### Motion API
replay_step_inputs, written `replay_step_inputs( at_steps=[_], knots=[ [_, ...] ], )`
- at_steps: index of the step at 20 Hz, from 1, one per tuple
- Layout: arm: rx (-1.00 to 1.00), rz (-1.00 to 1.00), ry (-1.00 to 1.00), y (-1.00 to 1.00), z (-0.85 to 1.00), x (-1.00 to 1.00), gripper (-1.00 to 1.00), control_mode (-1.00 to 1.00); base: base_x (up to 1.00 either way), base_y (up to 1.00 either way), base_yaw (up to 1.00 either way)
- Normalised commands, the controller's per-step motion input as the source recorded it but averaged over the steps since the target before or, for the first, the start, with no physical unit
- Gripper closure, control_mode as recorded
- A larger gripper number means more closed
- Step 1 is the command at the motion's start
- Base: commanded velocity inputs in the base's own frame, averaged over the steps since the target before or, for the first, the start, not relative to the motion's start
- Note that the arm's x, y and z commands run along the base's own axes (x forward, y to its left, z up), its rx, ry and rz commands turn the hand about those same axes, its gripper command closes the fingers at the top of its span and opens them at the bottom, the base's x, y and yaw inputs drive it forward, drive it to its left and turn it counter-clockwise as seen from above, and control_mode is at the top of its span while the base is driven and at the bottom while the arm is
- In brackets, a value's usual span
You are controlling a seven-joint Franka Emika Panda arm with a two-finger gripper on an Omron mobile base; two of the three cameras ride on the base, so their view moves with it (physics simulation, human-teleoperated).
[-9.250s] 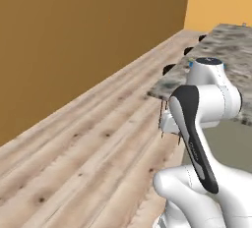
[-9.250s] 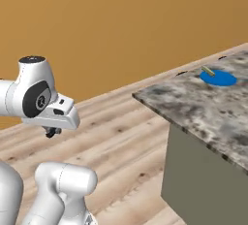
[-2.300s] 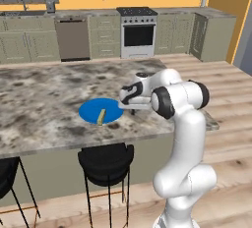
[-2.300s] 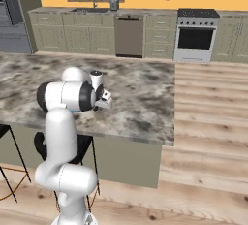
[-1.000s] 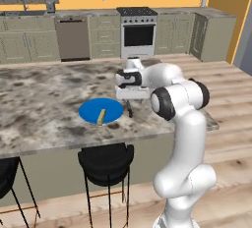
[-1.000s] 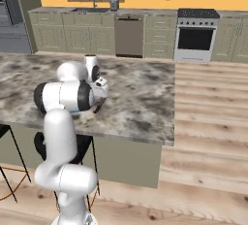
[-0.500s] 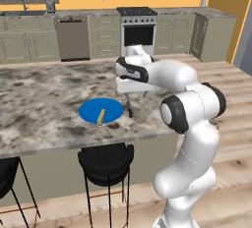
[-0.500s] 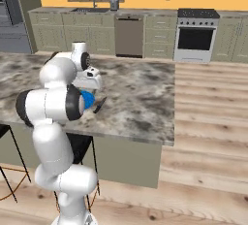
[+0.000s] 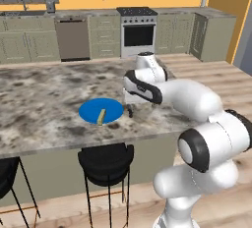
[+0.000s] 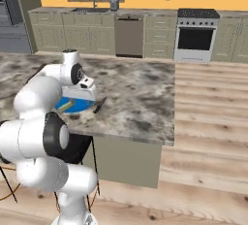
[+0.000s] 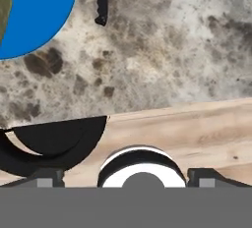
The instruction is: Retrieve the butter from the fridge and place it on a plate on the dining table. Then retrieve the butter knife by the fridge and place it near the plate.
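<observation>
**A:** Going big to small: the dining table [image 9: 44, 92] runs across the near part of the kitchen, with a black stool [image 9: 106, 159] tucked under its near edge. The blue plate [image 9: 101, 110] sits near that edge with the butter [image 9: 101, 116] lying on it, toward its near side. The butter knife [image 9: 130, 111] lies flat on the stone just to the right of the plate, apart from the rim. In the right base view, same deal: plate [image 10: 72, 104], knife [image 10: 99, 104] beside it. The fridge is just in at the far left edge of that view.

**B:** And the claw?

**A:** The gripper [image 9: 132, 99] hangs over the table right above the knife, jaws spread wide with nothing between them. The hand view looks down at the plate [image 11: 34, 13] and the knife [image 11: 101, 3] next to each other, plus a bit of stool [image 11: 54, 141] below the table edge.

**B:** So it looks basically done. What could still go sideways?

**A:** Mostly the pull-away, probably. The arm is folded in low over the plate, so a sloppy swing could clip the knife and skid it off the near edge, or bump the plate. The butter is just sitting loose on a flat disc with no lip, so a nudge could slide it onto the stone.
</observation>
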Motion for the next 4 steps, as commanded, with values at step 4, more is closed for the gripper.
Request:
replay_step_inputs(
  at_steps=[4],
  knots=[
    [0.02, 0.07, -0.12, -0.19, -0.26, -0.87, -1.0, -1.0, 0.0, 0.0, 0.0]
  ],
)
